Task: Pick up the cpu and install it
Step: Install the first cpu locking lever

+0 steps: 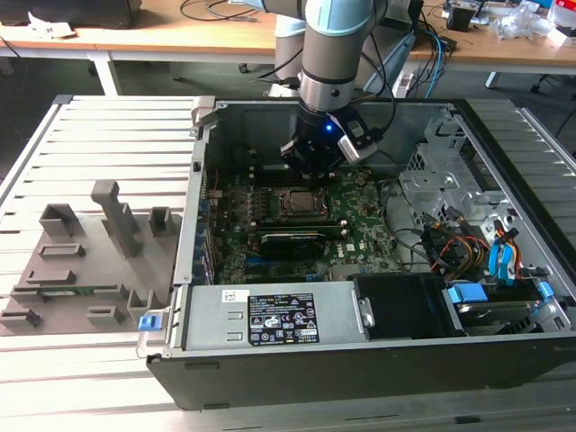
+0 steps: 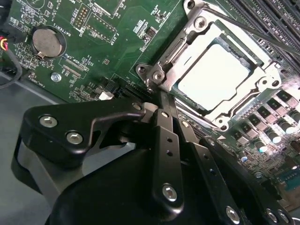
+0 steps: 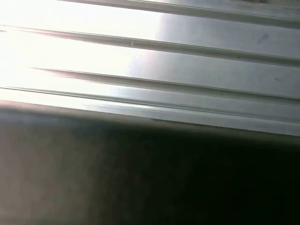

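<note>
The cpu [image 2: 215, 75], a pale silver-grey square, lies flat inside the motherboard socket [image 2: 187, 33], with the socket's metal frame around its edges. My gripper [image 2: 161, 96] is shut with nothing between its black fingers [image 2: 165, 140]. Its tips sit at the socket's near corner, by the frame's hinge screws. In the exterior view the gripper [image 1: 310, 166] hangs inside the open computer case, just behind and above the socket [image 1: 295, 202].
The case walls [image 1: 202, 180] surround the green motherboard [image 1: 360, 211]. A power supply [image 1: 270, 319] runs along the front, with cables and drives [image 1: 468, 247] at the exterior view's right. A grey fixture tray [image 1: 90, 261] lies on the ribbed table [image 3: 187, 56]. A coin battery [image 2: 47, 41] lies near the gripper.
</note>
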Action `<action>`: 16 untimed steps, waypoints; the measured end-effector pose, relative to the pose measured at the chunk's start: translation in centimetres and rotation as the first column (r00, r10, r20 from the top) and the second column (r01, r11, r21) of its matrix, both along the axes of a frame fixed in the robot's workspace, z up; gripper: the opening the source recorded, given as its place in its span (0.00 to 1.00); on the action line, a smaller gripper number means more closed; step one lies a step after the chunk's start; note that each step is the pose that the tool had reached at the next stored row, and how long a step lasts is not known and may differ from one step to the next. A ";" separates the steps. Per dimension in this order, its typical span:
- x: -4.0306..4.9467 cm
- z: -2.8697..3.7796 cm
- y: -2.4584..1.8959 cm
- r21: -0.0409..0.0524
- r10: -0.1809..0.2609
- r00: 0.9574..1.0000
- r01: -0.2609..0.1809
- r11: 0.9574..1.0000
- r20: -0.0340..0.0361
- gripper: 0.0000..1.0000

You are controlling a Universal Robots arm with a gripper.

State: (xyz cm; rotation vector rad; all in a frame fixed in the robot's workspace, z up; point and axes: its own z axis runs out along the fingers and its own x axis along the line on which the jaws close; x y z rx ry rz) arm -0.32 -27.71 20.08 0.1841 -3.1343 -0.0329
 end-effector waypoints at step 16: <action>0.00 0.65 -3.39 -0.002 0.000 1.000 0.000 1.000 0.002 0.11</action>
